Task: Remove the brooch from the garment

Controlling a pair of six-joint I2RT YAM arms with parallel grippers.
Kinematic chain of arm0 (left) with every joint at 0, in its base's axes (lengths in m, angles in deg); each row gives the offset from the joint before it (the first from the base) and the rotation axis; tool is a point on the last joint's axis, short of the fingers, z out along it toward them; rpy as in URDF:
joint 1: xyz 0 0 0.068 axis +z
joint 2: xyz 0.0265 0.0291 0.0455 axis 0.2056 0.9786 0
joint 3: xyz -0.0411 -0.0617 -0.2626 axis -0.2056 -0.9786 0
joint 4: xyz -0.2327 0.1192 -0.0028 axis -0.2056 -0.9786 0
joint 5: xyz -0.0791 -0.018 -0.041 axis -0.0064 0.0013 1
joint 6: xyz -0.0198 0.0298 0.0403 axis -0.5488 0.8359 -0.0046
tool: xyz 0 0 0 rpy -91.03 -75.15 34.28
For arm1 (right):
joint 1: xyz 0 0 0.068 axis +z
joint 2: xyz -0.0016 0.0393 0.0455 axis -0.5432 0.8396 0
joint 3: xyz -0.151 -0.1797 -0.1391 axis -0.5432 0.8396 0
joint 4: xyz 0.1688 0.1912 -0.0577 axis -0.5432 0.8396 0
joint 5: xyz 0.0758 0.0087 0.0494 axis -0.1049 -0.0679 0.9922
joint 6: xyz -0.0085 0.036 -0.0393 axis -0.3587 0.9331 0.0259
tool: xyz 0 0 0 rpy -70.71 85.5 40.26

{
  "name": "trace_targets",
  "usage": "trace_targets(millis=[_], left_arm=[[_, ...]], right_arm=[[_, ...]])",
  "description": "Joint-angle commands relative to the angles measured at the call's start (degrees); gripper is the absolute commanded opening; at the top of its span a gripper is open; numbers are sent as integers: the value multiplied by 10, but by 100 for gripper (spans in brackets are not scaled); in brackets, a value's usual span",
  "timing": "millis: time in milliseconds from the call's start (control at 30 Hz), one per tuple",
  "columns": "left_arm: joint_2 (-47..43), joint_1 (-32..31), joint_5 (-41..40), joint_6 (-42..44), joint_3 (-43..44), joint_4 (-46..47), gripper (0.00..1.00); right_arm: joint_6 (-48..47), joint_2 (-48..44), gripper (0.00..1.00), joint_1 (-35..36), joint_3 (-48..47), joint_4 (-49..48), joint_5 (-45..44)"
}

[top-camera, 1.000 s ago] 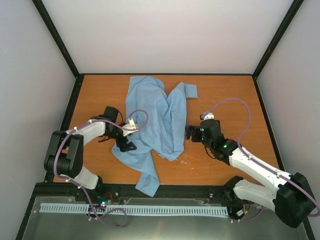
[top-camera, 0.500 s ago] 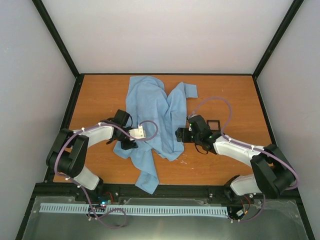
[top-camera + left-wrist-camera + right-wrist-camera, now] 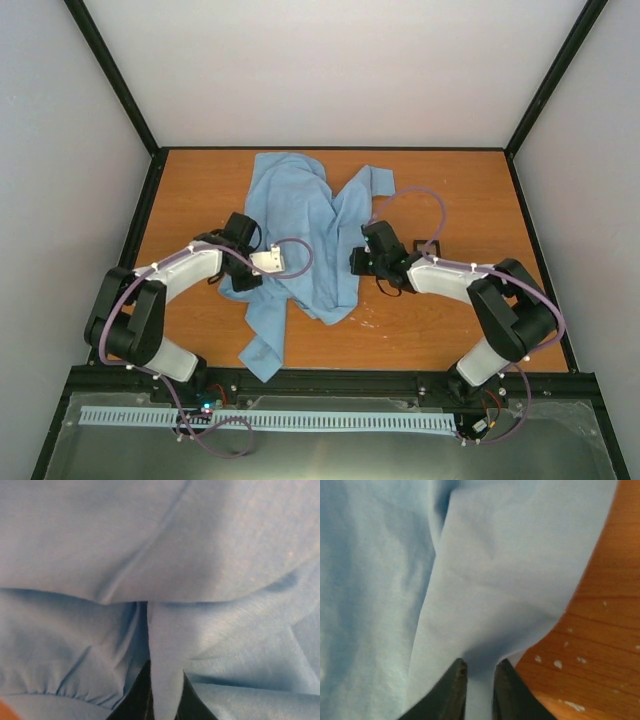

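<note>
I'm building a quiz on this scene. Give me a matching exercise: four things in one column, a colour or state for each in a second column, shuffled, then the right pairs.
Column one
1. left gripper
2. right gripper
3. garment
4. table

Column two
A. orange-brown wood with white flecks
B. shut on a fabric fold, cloth filling nearly its whole wrist view
C. light blue, crumpled
D. shut on the cloth's edge, bare wood beside it

Pairs: 1-B, 2-D, 3-C, 4-A
</note>
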Motion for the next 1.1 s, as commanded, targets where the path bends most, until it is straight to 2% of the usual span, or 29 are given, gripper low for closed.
trace_targets(millis=[0,333,567,767,1000,1067], left_arm=[[-21,20,-59,-25,70,-9,1],[-68,87,-72,-11,229,-54,1],[-128,91,-111,29,252,-63,1],[-165,96,-125,42,272,-78,1],[-174,96,-75,43,394,-179,1],[-171,96,-63,36,408,-176,1]], right_arm=[[10,-18,4,3,-46,0,-5],[-30,-183,3,-41,-144,99,-25],[-81,-261,3,-42,-226,169,-56],[-86,-294,3,-42,-283,215,-67],[-75,-303,3,-42,-362,263,-72],[-84,-300,3,-42,-367,257,-74]])
